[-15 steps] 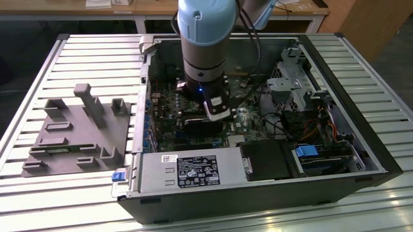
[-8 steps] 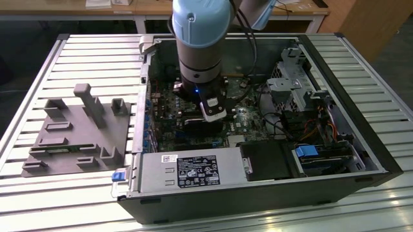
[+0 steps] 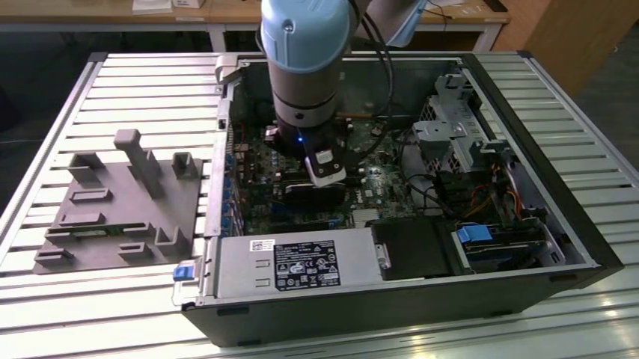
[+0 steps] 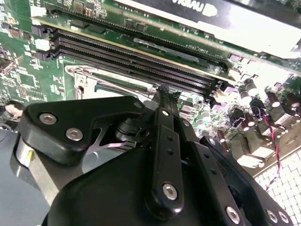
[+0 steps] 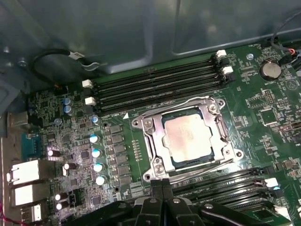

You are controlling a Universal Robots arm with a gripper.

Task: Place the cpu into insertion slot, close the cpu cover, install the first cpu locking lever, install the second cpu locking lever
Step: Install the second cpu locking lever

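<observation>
The cpu (image 5: 190, 140) sits flat in the insertion slot (image 5: 155, 165), with the cpu cover (image 5: 153, 143) lying closed around it, seemingly latched. In the first wrist view the end effector (image 5: 162, 188) hovers just beside the socket's edge, fingertips pressed together and holding nothing. In the exterior view the arm stands over the motherboard (image 3: 384, 187) inside the computer case (image 3: 559, 224).

Open computer case (image 3: 584, 224) on slatted table (image 3: 120, 90), fixture block (image 3: 120, 202) beside it toward the exterior view's left, cpu (image 5: 188, 139) in insertion slot (image 5: 155, 165), cpu cover (image 5: 214, 117) closed over its edges, memory slots (image 5: 160, 84) flanking, gripper (image 5: 162, 188) just beside socket.
</observation>
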